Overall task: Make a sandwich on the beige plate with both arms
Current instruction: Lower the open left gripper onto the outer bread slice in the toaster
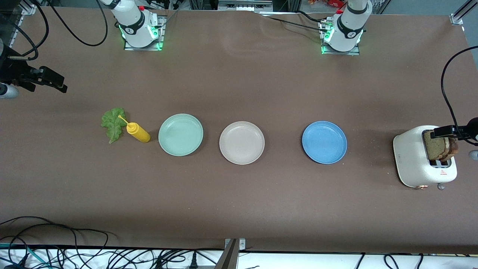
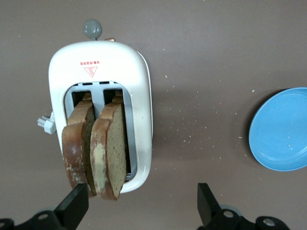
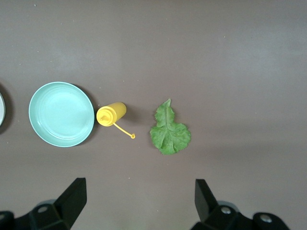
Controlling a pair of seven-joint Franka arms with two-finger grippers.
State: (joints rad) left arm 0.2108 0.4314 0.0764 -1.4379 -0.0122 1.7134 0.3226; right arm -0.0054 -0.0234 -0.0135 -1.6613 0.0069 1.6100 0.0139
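A brown table (image 1: 239, 205) holds a row of kitchen items between two white robot arms. At the right arm's end, the right gripper (image 3: 136, 203) hangs above bare table with its jaws wide apart and nothing between them, its black fingers (image 3: 72, 196) framing a ruffled green lettuce leaf (image 1: 113, 123). A yellow squeeze bottle (image 1: 137, 132) lies just beside the leaf, its open cap tip reaching over the leaf's edge. Next in line come a mint-green plate (image 1: 180, 134), the beige plate (image 1: 242, 142) in the middle with nothing on it, and a blue plate (image 1: 324, 142). At the left arm's end, a white toaster (image 1: 412, 157) holds two brown-crusted bread slices (image 2: 98, 148) upright in its slots. The left gripper (image 2: 144, 203) hovers over the toaster, jaws spread wide, gripping nothing.
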